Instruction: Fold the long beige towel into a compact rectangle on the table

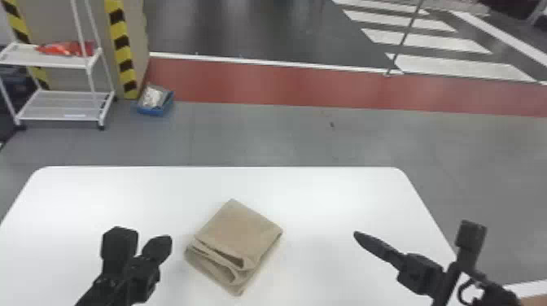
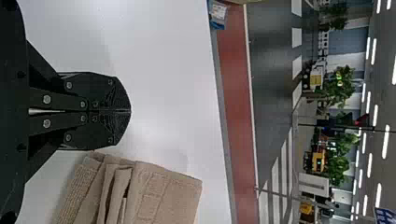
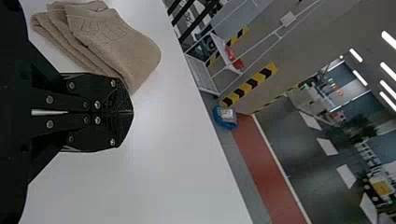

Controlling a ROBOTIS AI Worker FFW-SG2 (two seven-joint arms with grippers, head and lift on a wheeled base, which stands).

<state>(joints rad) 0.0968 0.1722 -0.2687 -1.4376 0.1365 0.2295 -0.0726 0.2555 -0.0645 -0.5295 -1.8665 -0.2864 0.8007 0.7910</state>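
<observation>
The beige towel [image 1: 240, 232] lies folded into a thick, compact bundle near the table's middle, turned at an angle, with stacked layers along its near-left side. My left gripper [image 1: 159, 246] is to the left of the towel, apart from it. Off to the towel's right is my right gripper [image 1: 358, 236], with bare table between them. In the left wrist view the left gripper [image 2: 130, 111] is shut on nothing, beside the towel [image 2: 163, 193]. The right wrist view has the right gripper [image 3: 132, 112] shut too, holding nothing, and the towel [image 3: 116, 44] farther off.
The white table [image 1: 325, 191] has rounded far corners. Beyond it on the floor stand a white rack [image 1: 61, 61] at the far left and a blue bin [image 1: 156, 106] beside a striped pillar [image 1: 122, 49].
</observation>
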